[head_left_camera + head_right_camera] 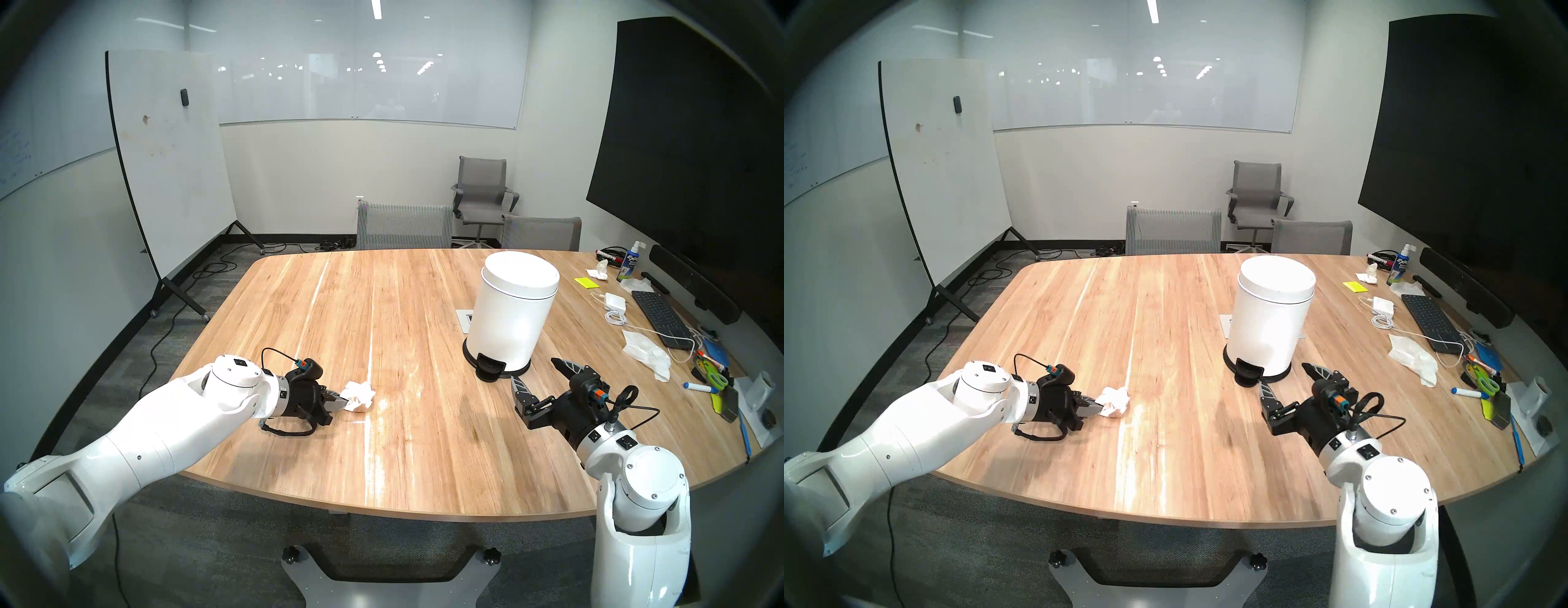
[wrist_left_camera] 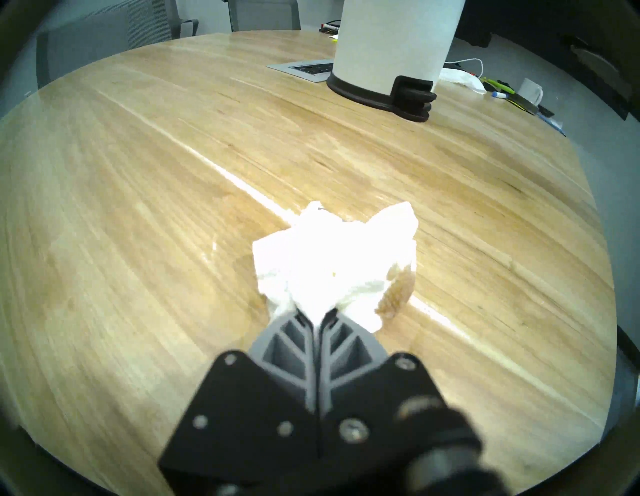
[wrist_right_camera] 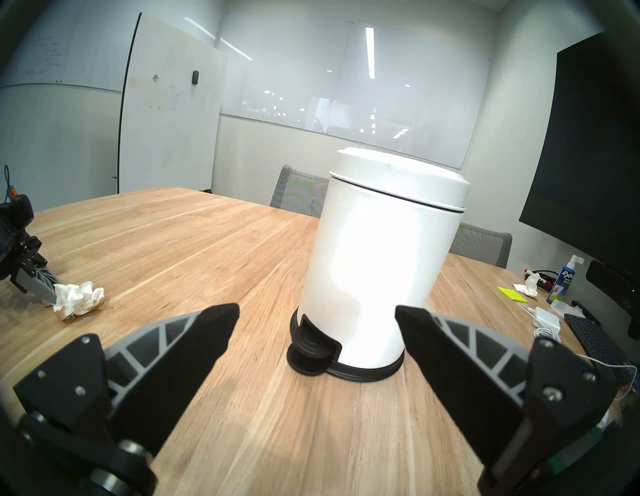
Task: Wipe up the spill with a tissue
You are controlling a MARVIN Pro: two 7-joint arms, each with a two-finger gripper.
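Loads of bare table (image 1: 322,305) between the arms; only the white bin (image 1: 511,314) blocks the right gripper (image 3: 317,332), clutter (image 1: 662,335) crowds the right edge.

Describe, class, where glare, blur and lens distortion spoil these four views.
Head views: fisheye bends the table edge; ceiling lights glare in streaks along the wood. Left wrist view: the tissue is blown out white, and the left pincer body is blurred. Right wrist view: the bin front is overexposed.
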